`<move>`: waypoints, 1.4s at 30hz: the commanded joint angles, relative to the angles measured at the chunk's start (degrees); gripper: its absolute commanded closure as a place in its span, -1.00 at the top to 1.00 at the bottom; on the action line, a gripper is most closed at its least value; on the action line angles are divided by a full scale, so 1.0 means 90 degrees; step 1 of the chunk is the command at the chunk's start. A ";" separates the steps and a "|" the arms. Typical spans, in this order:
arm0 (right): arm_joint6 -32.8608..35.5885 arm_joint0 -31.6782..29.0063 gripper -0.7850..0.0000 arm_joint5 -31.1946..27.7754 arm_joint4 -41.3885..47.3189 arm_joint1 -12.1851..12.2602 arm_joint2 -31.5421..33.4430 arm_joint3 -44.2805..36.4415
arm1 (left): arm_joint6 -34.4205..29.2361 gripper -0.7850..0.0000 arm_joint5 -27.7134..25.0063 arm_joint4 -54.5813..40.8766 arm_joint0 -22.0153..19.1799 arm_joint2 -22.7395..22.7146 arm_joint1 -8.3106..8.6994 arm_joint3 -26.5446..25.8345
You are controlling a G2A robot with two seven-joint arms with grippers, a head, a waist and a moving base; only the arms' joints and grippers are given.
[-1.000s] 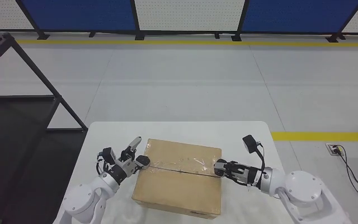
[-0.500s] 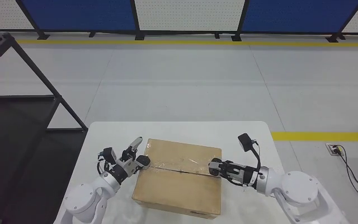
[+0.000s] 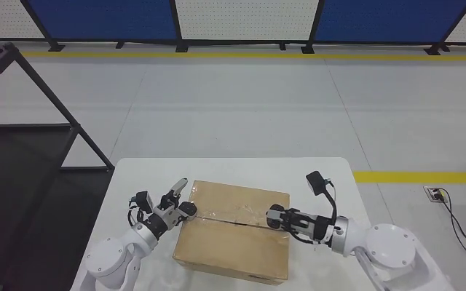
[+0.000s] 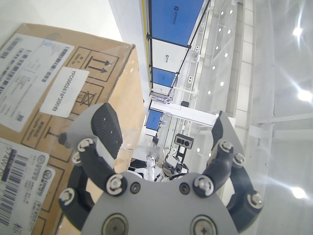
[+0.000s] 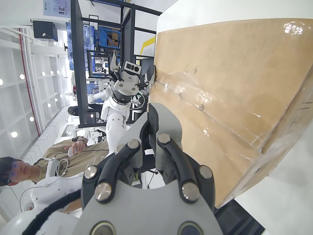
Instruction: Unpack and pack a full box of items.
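A closed cardboard box (image 3: 233,236) stands in the middle of the white table (image 3: 145,174), with clear tape (image 3: 240,215) along its top seam. My left gripper (image 3: 180,198) is open at the box's left end, level with the seam. One of its pads (image 4: 106,128) lies against the labelled side of the box (image 4: 49,74); the other pad (image 4: 217,133) is in free air. My right gripper (image 3: 274,216) is shut and sits low over the box top (image 5: 232,74), on the taped seam near its right end. Its fingers (image 5: 152,118) are pressed together.
A black metal rack (image 3: 44,138) stands left of the table. Bare tabletop lies behind the box and at both its ends. The table's right edge (image 3: 348,182) is close behind my right arm.
My right gripper has slid leftwards from the box's right edge onto the top, along the taped seam. The left gripper has stayed at the left end.
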 commanded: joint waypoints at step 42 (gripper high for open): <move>-0.0234 0.0971 -1.00 0.0221 -0.0126 -0.0254 -0.1192 -0.0631 | 0.0095 1.00 0.0024 -0.0049 -0.0054 0.0150 0.0033 0.0077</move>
